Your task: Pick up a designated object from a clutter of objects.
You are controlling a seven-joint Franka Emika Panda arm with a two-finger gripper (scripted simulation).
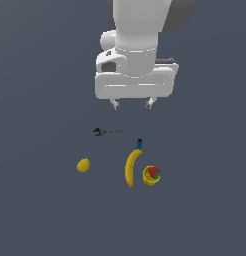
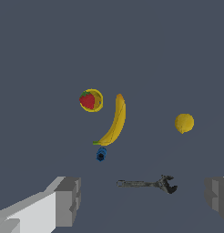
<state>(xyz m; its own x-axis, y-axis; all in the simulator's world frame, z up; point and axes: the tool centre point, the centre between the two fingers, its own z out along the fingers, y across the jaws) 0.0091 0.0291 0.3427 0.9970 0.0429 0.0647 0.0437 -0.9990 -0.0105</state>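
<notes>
The small round yellow lemon [image 1: 83, 165] [image 2: 184, 123] lies on the dark floor, alone at the exterior view's left. My gripper [image 1: 132, 104] [image 2: 143, 200] hangs high above the floor, open and empty, with its fingers [image 2: 67, 200] wide apart. It is over the thin dark wrench [image 1: 110, 131] [image 2: 148, 184], well apart from the lemon. The long banana [image 1: 131, 166] [image 2: 114, 121], a tiny blue piece [image 1: 139, 144] [image 2: 101, 154] at its tip, and a yellow cup with a red strawberry [image 1: 151, 175] [image 2: 91, 100] sit at the exterior view's right.
The floor [image 1: 40, 210] is a plain dark grey surface all around the small cluster. The white arm body [image 1: 137, 50] fills the upper middle of the exterior view.
</notes>
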